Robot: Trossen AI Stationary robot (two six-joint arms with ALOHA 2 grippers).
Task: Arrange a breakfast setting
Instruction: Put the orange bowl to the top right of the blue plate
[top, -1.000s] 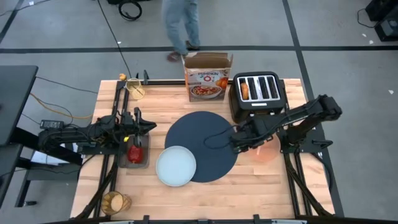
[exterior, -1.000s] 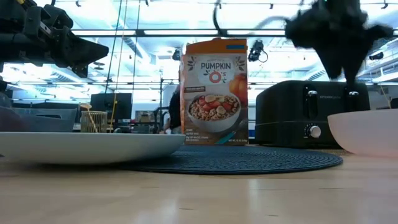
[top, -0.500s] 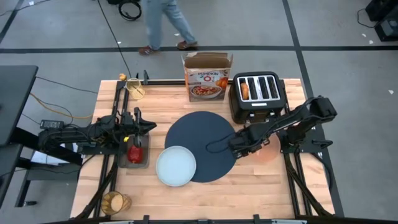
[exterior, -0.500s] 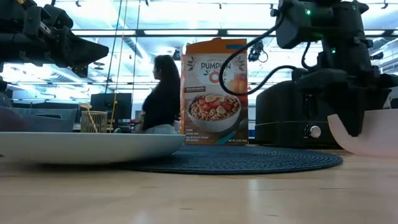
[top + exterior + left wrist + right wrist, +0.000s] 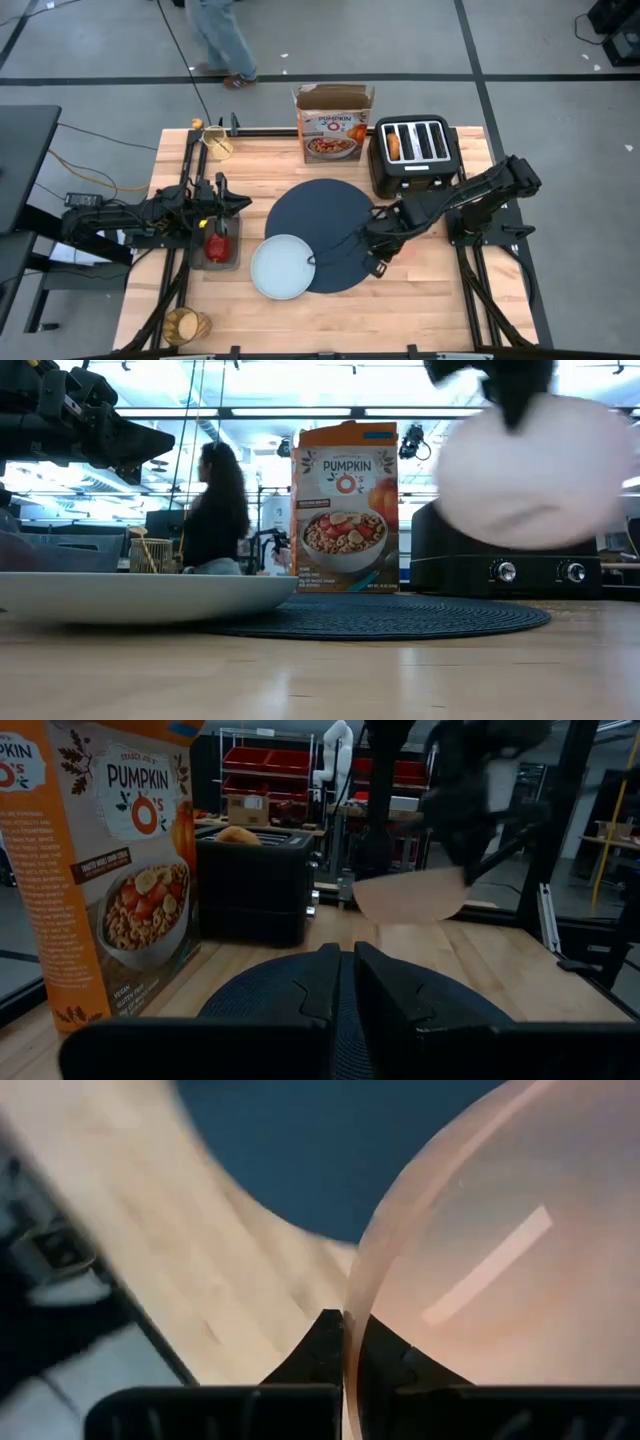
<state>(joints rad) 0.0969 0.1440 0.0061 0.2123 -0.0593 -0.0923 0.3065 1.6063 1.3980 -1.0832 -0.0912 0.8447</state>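
Observation:
My right gripper (image 5: 379, 250) is shut on the pinkish bowl (image 5: 535, 478), which is in the air over the right edge of the round dark-blue placemat (image 5: 322, 232). The bowl also shows in the left wrist view (image 5: 410, 896). The pale-blue plate (image 5: 283, 267) lies empty, overlapping the placemat's near left edge. The red apple (image 5: 215, 244) sits in a grey tray. The amber glass (image 5: 186, 325) stands at the near left corner. A bagel-like bread (image 5: 394, 146) sticks out of a toaster slot. My left gripper (image 5: 243, 203) is shut and empty at the table's left. I see no spoon. My right gripper holds the bowl by its rim (image 5: 347, 1316), with one finger inside the bowl and one outside. The fingers come from above, pointing down. The bowl hangs below them, lifted clear of the table.
The black toaster (image 5: 414, 153) and the orange-and-white cereal box (image 5: 334, 124) stand along the far edge. A small cup (image 5: 216, 142) stands at the far left. A person walks in the room beyond the table (image 5: 212, 510). Bare wood lies near the front right.
My right gripper has come down on the bowl's rim at the table's right and lifted the bowl clear. It has then carried the bowl toward the table's left, over the placemat's edge. The bowl's former spot is bare.

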